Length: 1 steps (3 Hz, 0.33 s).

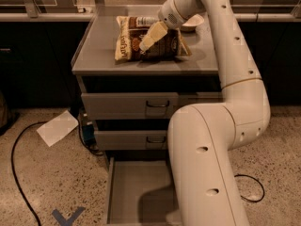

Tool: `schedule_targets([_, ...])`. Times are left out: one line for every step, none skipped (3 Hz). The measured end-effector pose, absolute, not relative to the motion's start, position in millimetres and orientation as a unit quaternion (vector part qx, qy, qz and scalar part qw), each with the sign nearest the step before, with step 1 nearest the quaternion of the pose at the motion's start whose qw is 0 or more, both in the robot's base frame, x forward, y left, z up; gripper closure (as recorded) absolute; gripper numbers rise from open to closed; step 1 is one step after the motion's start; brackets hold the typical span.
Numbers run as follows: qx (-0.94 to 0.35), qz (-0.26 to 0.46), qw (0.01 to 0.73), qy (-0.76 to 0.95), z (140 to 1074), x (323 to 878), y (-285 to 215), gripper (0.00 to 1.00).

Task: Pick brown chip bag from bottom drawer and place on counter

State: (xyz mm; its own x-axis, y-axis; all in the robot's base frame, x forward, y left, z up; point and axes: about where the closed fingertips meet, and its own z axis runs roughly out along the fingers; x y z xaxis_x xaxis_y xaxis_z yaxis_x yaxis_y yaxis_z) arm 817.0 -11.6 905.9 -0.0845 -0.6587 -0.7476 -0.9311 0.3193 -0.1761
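The brown chip bag (127, 44) lies on the counter (99, 55), the grey top of the drawer cabinet, near its middle. My gripper (145, 44) is right over the bag's dark brown middle, reaching in from the upper right and touching or just above the foil. The bottom drawer (134, 187) is pulled out at floor level, and its visible floor is bare. My arm's large white links cover its right part.
Two grey drawer fronts (129, 105) with dark handles are shut above the open drawer. A white bowl (194, 22) sits at the counter's back right. A sheet of paper (57, 127), a black cable (16, 173) and a blue floor mark (68, 216) lie to the left.
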Motion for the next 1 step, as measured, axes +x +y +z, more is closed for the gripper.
schedule_targets([-0.556,0.177,0.386,0.715,905.9,817.0,-11.6,0.00])
